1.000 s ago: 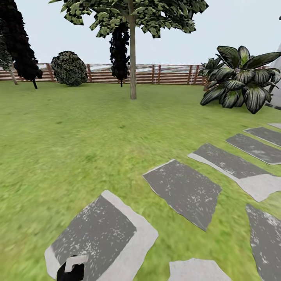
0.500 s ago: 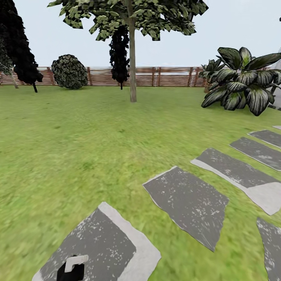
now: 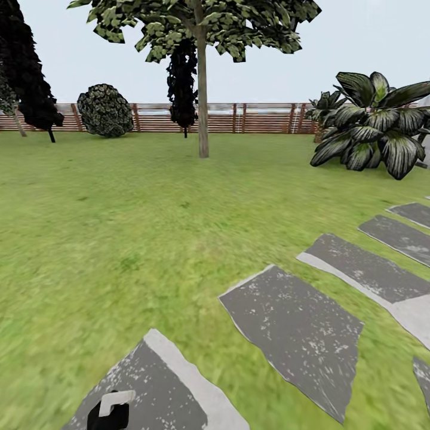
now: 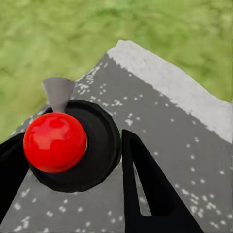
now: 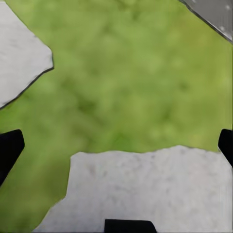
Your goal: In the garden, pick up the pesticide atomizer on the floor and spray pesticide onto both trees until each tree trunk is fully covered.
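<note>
Grass (image 3: 119,227) lies wide before me, a green lawn that reaches to a brown slat fence (image 3: 251,117) at the far side. In front of that fence stands one tall tree (image 3: 203,36) with a pale grey-brown trunk (image 3: 203,101) and a patchy green canopy high up. Behind it and at the far left I see black narrow cone trees (image 3: 182,71), and a round dark bush (image 3: 106,110) stands near the fence. At the right there is a big plant with broad striped leaves (image 3: 376,128).

Near me, grey stepping slabs (image 3: 298,334) with pale edges lie in the lawn, going away to the right. My left pincer (image 4: 73,179) is clamped on the pesticide atomizer (image 4: 77,145): in the left wrist view its dark round body sits between my two black fingers (image 4: 145,194), the red ball top (image 4: 55,141) is toward the camera, and a small grey nozzle (image 4: 59,93) points away from it. Under the bottle is one of the grey slabs, with grass past its pale edge. In the head view the same bottle appears as a small dark shape with a pale part (image 3: 110,412) at the bottom edge, over the nearest slab (image 3: 155,388).

My right pincer (image 5: 116,145) is spread apart, with nothing between the fingertips (image 5: 9,148); they show at the two sides of the right wrist view. Below it are grass and pale stone pieces (image 5: 145,189).
</note>
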